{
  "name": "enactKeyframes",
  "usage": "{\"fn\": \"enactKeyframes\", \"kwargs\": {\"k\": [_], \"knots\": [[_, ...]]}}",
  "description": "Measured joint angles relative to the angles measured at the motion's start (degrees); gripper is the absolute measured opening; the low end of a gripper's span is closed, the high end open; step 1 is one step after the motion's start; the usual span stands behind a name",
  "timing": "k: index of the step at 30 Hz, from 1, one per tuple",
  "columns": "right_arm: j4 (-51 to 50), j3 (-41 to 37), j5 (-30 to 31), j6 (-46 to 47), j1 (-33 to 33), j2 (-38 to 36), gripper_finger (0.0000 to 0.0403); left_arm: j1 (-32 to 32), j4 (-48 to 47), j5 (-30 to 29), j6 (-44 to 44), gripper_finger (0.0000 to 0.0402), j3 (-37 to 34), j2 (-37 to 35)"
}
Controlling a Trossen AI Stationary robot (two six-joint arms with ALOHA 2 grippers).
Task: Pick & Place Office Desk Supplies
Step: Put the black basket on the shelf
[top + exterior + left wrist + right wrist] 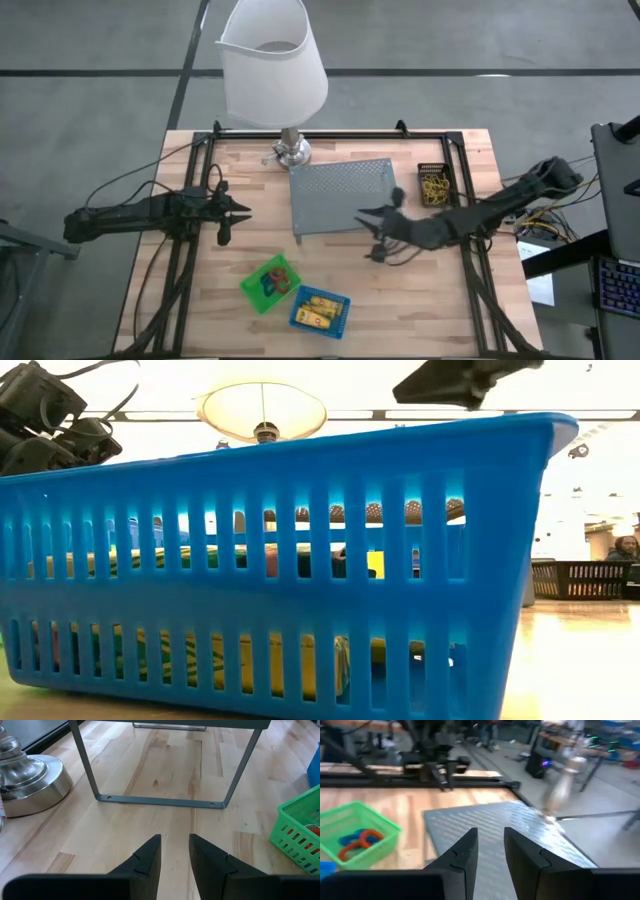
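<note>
A: Nearest the low camera is the blue bin [270, 560], its slots showing yellow sticks [318, 311] inside; beside it the green bin [268, 283] holds the red and blue loops [356, 842].

B: Sorted by type, I judge. And the grippers?

A: The left gripper [175, 851] hovers over bare table [150, 820], fingers slightly parted, empty. The right gripper [490, 847] hangs over the grey mesh tray [485, 822], also a narrow gap, holding nothing.

B: Farther off?

A: Rubber bands [434, 189] in the black bin [434, 168], then the lamp [272, 60].
</note>
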Motion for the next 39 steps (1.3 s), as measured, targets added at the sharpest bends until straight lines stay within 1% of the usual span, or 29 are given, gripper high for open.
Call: {"fn": "enactKeyframes", "kwargs": {"k": [3, 6, 9, 13, 16, 22, 23, 26, 32, 35, 37, 38, 39], "knots": [[0.67, -6.28, 4.06, 1.7, 2.22, -5.82, 0.011, 0.0, 0.0, 0.0, 0.0, 0.0106, 0.01, 0.0], [1.36, -9.74, 4.3, 2.47, 2.58, -10.56, 0.0129, 0.01, 0.0, -0.02, 0.0, 0.0106, 0.01, 0.0], [3.17, -10.67, 3.56, 0.14, 1.92, -13.57, 0.0147, 0.01, 0.0, 0.0, 0.0, 0.0106, 0.0, 0.0], [3.3, -10.9, 0.42, -5.32, 1.47, -14.19, 0.0163, 0.0, 0.0, -0.01, 0.0, 0.0106, 0.0, 0.0], [3.36, -10.45, 0.69, -7.61, 1.42, -12.97, 0.017, 0.0, 0.0, 0.0, 0.0, 0.0106, 0.0, 0.0], [1.18, -10.49, 1.07, -9.06, 1.42, -11.72, 0.0171, 0.01, 0.0, -0.01, 0.0, 0.0106, 0.01, 0.0], [1.02, -10.49, 1.76, -9.46, 1.42, -11.76, 0.0171, 0.0, 0.0, -0.02, 0.0, 0.0106, 0.0, 0.0], [-0.93, -10.49, 7.03, -10.8, 1.47, -12.15, 0.0171, 0.01, 0.0, -0.01, -0.01, 0.0106, 0.0, 0.0], [-6.25, -10.37, 16.73, -10.53, 1.98, -13.58, 0.0171, 0.0, 0.0, 0.0, 0.0, 0.0106, 0.01, 0.0], [-10.43, -8.89, 24.74, -8.09, 2.13, -15.57, 0.0171, 0.02, 0.0, -0.02, 0.0, 0.0106, 0.02, 0.0], [-17.66, -6.84, 25.74, -4.42, 1.82, -17.54, 0.0171, 0.0, 0.0, -0.01, 0.0, 0.0106, 0.0, 0.0], [-23.58, -5.17, 24.67, -1.19, 1.39, -18.56, 0.0171, 0.01, 0.0, 0.0, 0.0, 0.0106, 0.01, 0.0], [-30.5, -3.16, 22.34, 3.4, 0.79, -19.32, 0.0171, 0.0, 0.0, -0.01, 0.0, 0.0106, 0.01, 0.0]]}}
